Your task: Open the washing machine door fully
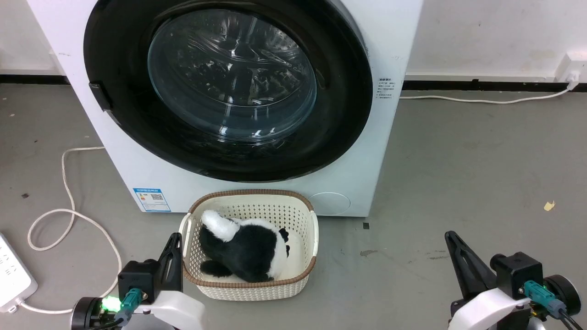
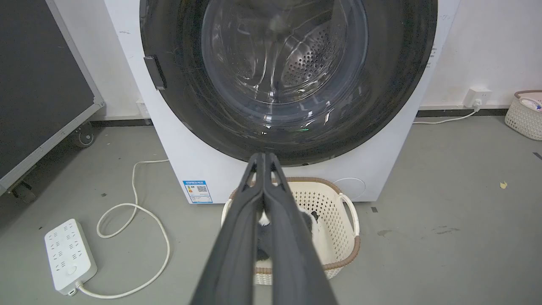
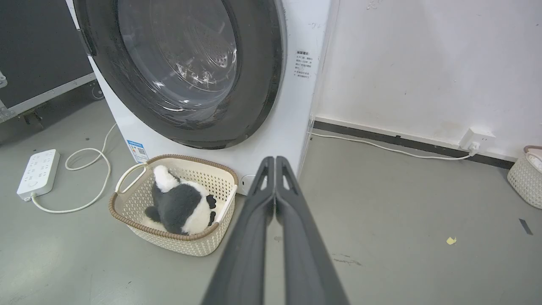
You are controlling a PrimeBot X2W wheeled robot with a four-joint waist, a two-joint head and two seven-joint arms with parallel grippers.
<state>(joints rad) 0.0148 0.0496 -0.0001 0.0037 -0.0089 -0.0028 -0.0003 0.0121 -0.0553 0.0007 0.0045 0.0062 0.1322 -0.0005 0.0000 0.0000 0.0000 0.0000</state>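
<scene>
Head view: the washing machine (image 1: pixel 394 41), a white box, stands on the grey floor (image 1: pixel 458 183). The washing machine door (image 1: pixel 231 73) lies flat against its front, a glossy black ring around a bulging glass bowl. Just before the machine's bottom edge sits a cream lattice basket (image 1: pixel 312 256) with a brown rim, holding a black-and-white plush toy (image 1: pixel 247 250). The left gripper (image 1: pixel 174 238) is just beside the basket's left wall. The right gripper (image 1: pixel 450 237) is well apart from the basket.

Left wrist view: the left gripper's fingers are pressed together tip to tip, empty. A perforated steel drum (image 2: pixel 305 67) shows through the glass. A white power strip (image 2: pixel 70 256) with a looping cord lies left of the machine.

Right wrist view: the right gripper's fingers also meet, empty. A wall socket (image 3: pixel 476 139) and a second pale basket (image 3: pixel 525 182) show at the right; I cannot tell what it holds.
</scene>
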